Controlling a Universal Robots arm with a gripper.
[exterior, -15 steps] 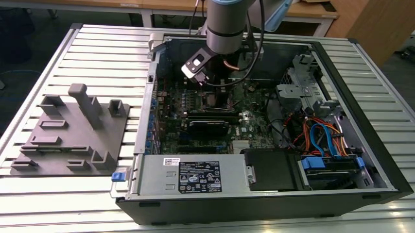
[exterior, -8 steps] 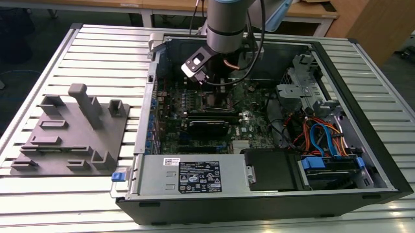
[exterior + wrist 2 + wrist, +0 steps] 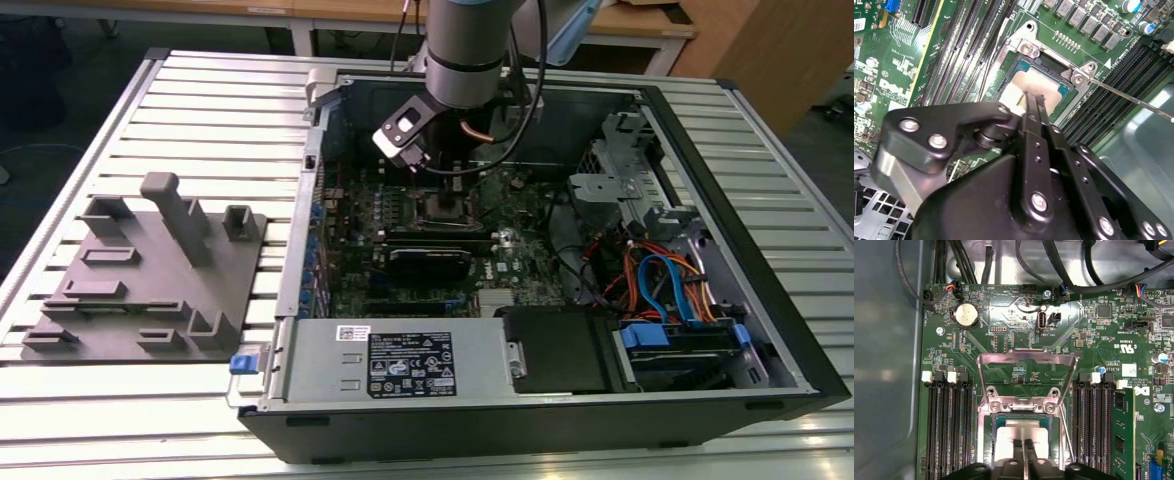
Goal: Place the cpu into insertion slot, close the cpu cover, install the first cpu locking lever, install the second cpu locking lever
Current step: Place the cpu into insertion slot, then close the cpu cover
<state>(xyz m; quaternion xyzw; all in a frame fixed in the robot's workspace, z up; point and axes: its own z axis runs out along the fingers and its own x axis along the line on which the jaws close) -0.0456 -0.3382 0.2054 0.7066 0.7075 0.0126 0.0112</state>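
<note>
Your claw [image 3: 1035, 102], pinched narrow over the cpu [image 3: 1043, 82] in the insertion slot [image 3: 1021, 47], could damage that slot if the chip sits askew.

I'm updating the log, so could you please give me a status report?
Gripper shut, down at the cpu. Cpu lying in the insertion slot. Cpu cover open, swung back. Nothing in the way.
</note>
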